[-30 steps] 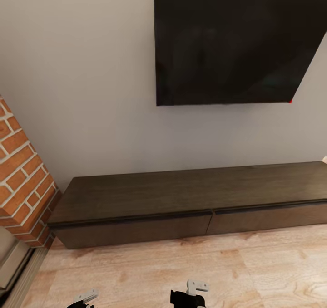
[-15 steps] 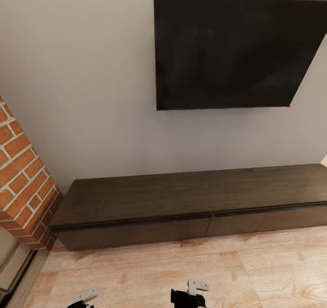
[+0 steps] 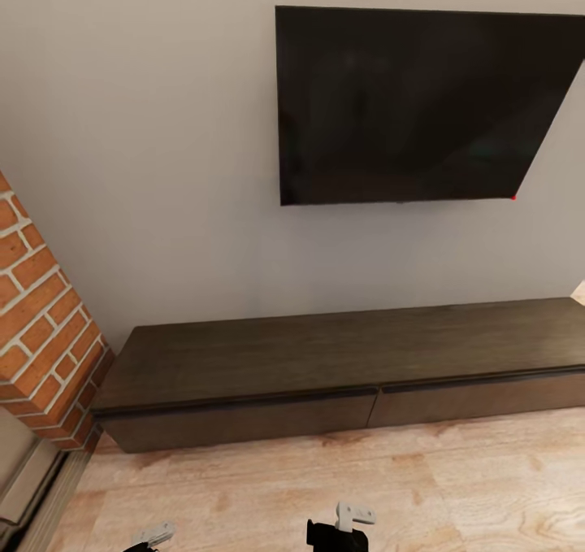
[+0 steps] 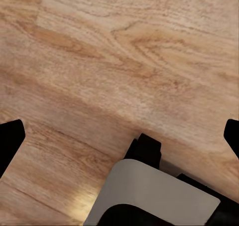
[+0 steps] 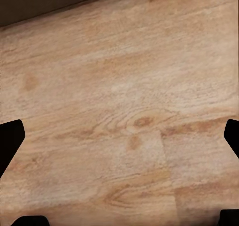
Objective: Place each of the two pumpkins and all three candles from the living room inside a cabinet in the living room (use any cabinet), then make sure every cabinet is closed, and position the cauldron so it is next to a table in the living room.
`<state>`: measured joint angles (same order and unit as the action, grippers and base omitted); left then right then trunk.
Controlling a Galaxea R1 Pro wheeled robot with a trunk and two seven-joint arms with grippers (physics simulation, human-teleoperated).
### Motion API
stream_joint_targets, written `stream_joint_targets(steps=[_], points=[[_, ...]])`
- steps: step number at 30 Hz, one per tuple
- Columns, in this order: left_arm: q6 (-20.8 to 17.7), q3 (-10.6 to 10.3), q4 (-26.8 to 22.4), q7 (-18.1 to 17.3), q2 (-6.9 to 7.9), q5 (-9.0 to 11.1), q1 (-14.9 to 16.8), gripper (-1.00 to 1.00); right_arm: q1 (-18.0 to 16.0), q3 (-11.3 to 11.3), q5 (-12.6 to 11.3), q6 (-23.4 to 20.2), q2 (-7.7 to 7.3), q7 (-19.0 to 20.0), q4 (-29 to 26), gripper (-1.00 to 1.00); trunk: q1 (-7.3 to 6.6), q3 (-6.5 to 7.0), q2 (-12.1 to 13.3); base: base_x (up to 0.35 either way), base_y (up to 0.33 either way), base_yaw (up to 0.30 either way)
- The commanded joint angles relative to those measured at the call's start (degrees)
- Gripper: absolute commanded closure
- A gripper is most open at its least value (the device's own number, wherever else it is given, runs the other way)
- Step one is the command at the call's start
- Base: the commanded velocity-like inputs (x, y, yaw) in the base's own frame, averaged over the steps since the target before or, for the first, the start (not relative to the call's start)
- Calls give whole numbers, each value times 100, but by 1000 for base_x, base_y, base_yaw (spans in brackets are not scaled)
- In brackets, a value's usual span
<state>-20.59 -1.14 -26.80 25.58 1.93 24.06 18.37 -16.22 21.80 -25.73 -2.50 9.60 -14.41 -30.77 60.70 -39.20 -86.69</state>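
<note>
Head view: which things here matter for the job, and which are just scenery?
Job:
- long low dark-brown wood cabinet, both drawer fronts shut
- left pincer and right pincer, both wide open and holding nothing

Scenery:
- black wall-mounted TV
- red brick column
- pale wood plank floor
- grey wall

Left gripper (image 3: 153, 536) low at 7 o'clock, right gripper (image 3: 349, 523) at 6 o'clock in head view. Both held low, empty; wrist views show fingers spread wide.
</note>
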Motion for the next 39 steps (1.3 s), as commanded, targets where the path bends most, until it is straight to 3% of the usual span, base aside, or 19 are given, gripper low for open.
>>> stream_joint_targets(steps=[1,6,12,25,30,35,39], points=[[22,0,86,0,1,-7,0,-100,0,0,-1,31,-1,0,0,-100,-23,19,42,0,0,0],[313,9,348,0,-6,-79,0,-100,3,0,-4,114,-8,0,7,-100,-132,109,242,0,0,0],[388,16,390,0,-9,-147,0,-100,2,-10,-17,128,-9,0,42,-100,-264,217,483,0,0,0],[414,18,497,8,-25,-164,0,-100,-4,-92,-42,229,-13,-41,812,-100,-550,450,1004,0,0,0],[778,-29,941,9,-33,-170,0,-100,-4,-104,-84,844,-29,-51,1673,-100,-660,540,1205,0,0,0],[1447,-404,1609,9,-34,-194,0,-100,-4,-105,-104,1576,-86,-52,2297,-100,-769,630,1405,0,0,0],[1665,-631,1967,9,-44,-190,0,-100,0,-100,-111,1940,-174,-53,2550,-100,-791,648,1445,0,0,0]])
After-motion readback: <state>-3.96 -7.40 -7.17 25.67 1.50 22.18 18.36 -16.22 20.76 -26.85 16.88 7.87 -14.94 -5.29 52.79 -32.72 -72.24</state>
